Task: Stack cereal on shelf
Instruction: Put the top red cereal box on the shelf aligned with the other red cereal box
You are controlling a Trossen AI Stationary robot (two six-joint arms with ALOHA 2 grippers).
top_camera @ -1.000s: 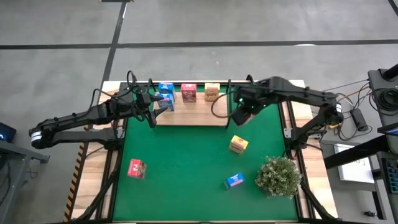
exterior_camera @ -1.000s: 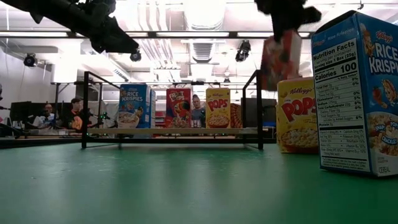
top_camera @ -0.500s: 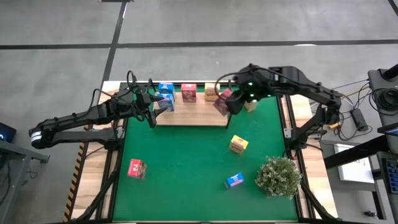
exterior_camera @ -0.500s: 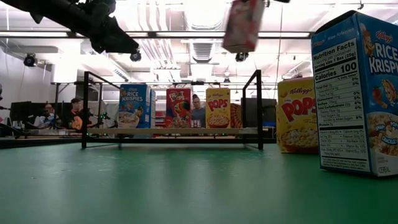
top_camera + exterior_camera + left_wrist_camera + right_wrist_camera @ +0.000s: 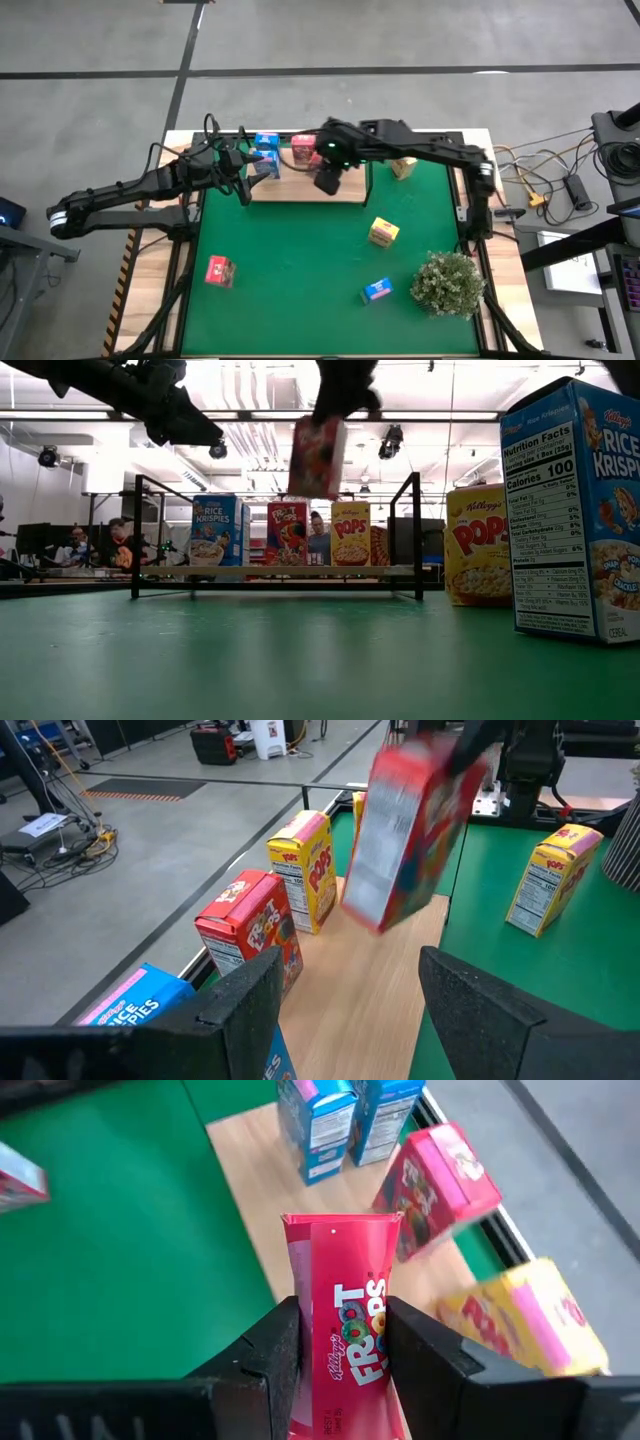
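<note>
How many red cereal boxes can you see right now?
3: one box in the right gripper above the shelf, one box standing on the shelf, one box on the mat's left side. None seems hidden.

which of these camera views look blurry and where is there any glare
Left wrist view: the carried red cereal box is smeared by motion. Right wrist view: that box is sharp, the shelf's pink and yellow boxes blurred. Low view: ceiling lights glare overhead.

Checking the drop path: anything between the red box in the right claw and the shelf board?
Nothing visible. The right claw holds the red Froot Loops box in the air over the shelf; bare board lies in front of the standing red box.
</note>
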